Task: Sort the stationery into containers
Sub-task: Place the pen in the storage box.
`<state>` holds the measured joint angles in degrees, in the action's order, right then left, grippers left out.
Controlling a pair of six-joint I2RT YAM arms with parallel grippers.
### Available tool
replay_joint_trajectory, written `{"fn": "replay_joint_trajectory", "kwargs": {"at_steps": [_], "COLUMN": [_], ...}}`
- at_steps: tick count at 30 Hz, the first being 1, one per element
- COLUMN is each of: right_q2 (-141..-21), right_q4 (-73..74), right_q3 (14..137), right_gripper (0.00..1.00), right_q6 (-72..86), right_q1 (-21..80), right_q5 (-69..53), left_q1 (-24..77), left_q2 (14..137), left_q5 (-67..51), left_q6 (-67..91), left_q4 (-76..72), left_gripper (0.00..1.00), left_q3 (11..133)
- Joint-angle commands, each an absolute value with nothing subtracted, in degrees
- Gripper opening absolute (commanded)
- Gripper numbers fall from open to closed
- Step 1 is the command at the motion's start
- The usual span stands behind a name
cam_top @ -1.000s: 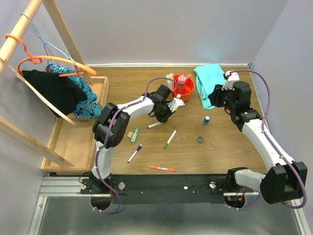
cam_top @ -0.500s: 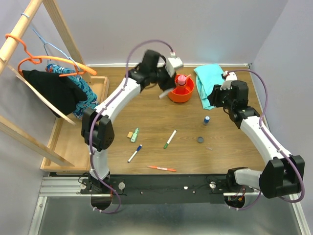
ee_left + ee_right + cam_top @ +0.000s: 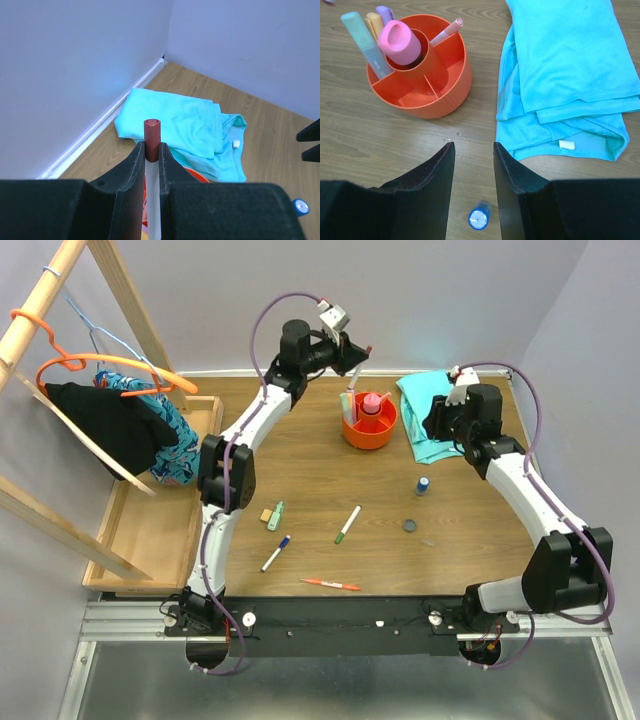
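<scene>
The only label in sight is a small white tag on the teal cloth, and any print on it is too small to read.

The left claw is held high, at 11 o'clock from the tub in the top view. Its jaws are pressed onto a white marker. The left wrist view shows the marker's dark red, three-sided cap standing up out of the grip.

The right claw hangs spread and holds nothing, over bare wood between tub and cloth. Its wrist view looks into the orange tub:
- a pink glue bottle stands in the central cup
- pastel highlighters fill the compartment at 10 o'clock
- a pink pen leans at 1 o'clock

The blue-capped bottle stands at 6 o'clock from that claw.

Only the top view shows the loose pieces:
- a green-capped marker at the tub's 6 o'clock
- a dark disc at 5 o'clock
- a green highlighter just beside a tan eraser, and a blue-capped marker, at 7 o'clock
- a red pen nearest the arm bases

The table is brown wood grain, the walls are pale lilac, and a wooden tray sits at 9 o'clock.
</scene>
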<state>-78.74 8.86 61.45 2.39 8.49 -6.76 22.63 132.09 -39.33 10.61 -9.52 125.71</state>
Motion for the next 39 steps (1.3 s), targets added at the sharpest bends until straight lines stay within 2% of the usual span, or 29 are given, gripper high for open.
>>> {"fn": "replay_joint_trajectory", "kwargs": {"at_steps": [1, 7, 24, 39], "right_q2": [-82.3, -85.8, -89.1, -88.6], "right_q4": [11.7, 12.7, 12.7, 11.2], "right_q3": [65.7, 68.6, 69.8, 67.9], "right_gripper": [0.45, 0.45, 0.45, 0.45], "right_q6": [0.6, 0.5, 0.5, 0.4], "right_q1": [8.0, 8.0, 8.0, 8.0], "right_q5": [-4.4, -3.5, -3.1, -3.9], "left_q1": [23.2, 23.7, 25.8, 24.3], "left_q2": [138.7, 145.0, 150.2, 147.5], "left_q5": [-36.2, -33.3, -32.7, -36.1], "left_q6": [15.6, 11.8, 12.4, 11.3], "left_q4": [-20.2, -20.3, -21.4, -19.8], "left_gripper": [0.2, 0.22, 0.25, 0.25], "left_q3": [130.4, 135.7, 135.1, 129.3]}}
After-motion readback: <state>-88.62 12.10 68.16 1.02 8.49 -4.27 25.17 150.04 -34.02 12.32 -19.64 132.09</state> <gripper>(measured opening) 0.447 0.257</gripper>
